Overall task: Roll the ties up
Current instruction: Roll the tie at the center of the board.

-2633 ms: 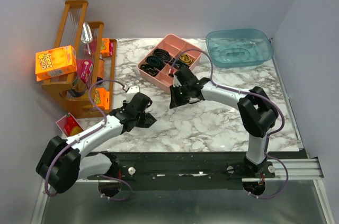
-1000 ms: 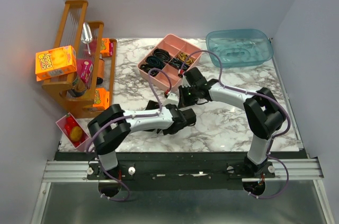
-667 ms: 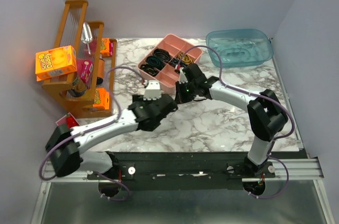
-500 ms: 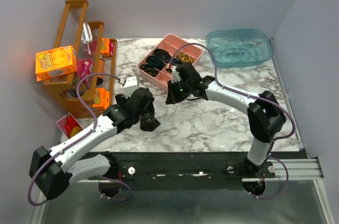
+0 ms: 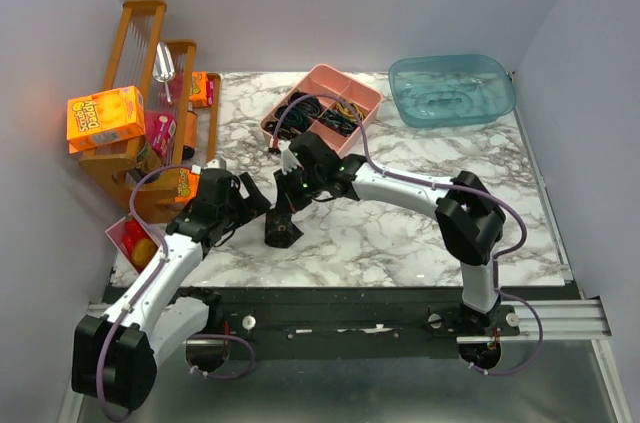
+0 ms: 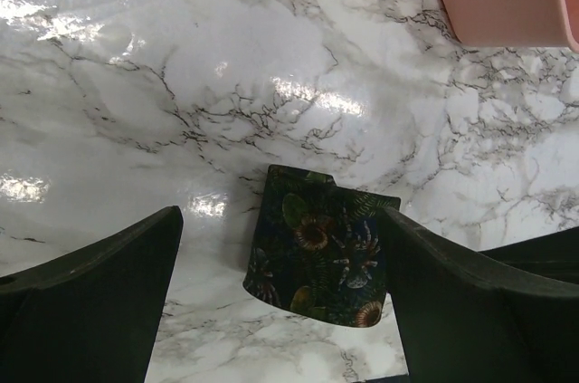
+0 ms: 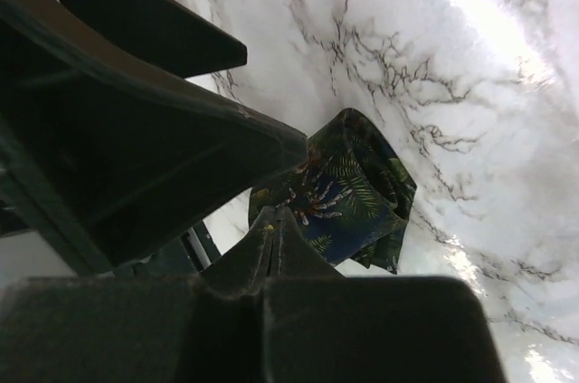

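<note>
One of the ties (image 5: 282, 232) lies rolled into a short, dark bundle with green fern and flower print on the marble table (image 5: 400, 233), front left of centre. My left gripper (image 5: 252, 205) hovers just left of it, open wide. In the left wrist view the roll (image 6: 321, 256) lies between the two spread fingers (image 6: 90, 301), touching neither. My right gripper (image 5: 285, 201) reaches down from the right, shut, with its tips at the roll's upper edge. In the right wrist view the closed tips (image 7: 277, 216) meet the near edge of the roll (image 7: 357, 188), with nothing between them.
A pink divided tray (image 5: 322, 75) of band loops stands behind the grippers. A blue tub (image 5: 452, 89) sits at the back right. A wooden rack (image 5: 150, 123) with orange boxes lines the left side, with a small pink bin (image 5: 118, 233) by its foot.
My left arm has swung back to the left and now hangs beside the roll. The right gripper has moved left and toward the front, over to the roll.
</note>
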### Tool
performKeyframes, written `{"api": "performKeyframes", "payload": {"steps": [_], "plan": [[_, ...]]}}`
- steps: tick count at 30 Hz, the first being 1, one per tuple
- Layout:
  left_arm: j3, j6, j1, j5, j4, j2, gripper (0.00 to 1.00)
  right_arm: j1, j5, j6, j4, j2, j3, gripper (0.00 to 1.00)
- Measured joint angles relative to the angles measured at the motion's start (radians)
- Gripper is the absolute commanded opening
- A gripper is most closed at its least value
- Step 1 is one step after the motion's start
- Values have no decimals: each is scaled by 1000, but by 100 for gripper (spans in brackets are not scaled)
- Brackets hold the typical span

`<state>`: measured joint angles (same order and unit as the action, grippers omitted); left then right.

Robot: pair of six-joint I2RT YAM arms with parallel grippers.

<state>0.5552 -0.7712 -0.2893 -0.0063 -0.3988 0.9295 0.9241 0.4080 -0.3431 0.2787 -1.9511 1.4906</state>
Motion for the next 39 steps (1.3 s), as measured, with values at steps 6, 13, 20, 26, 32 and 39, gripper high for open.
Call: {"api": "performKeyframes", "payload": {"steps": [6, 13, 20, 26, 32, 39], "plan": [[-62, 0, 70, 85, 41, -31, 99, 11, 0, -4, 1, -37, -8, 2], [-152, -9, 81, 157, 130, -26, 99, 11, -2, -16, -9, -32, -68, 2], [-277, -52, 81, 238, 266, -53, 99, 14, -7, -31, -18, -5, -129, 2], [-335, -69, 81, 302, 364, -84, 96, 18, -19, -39, -24, 17, -169, 2], [-367, -79, 81, 380, 451, -56, 89, 18, -38, -50, -24, 37, -195, 2], [-415, -101, 81, 464, 555, -31, 83, 19, -55, -66, -25, 49, -232, 2]]}}
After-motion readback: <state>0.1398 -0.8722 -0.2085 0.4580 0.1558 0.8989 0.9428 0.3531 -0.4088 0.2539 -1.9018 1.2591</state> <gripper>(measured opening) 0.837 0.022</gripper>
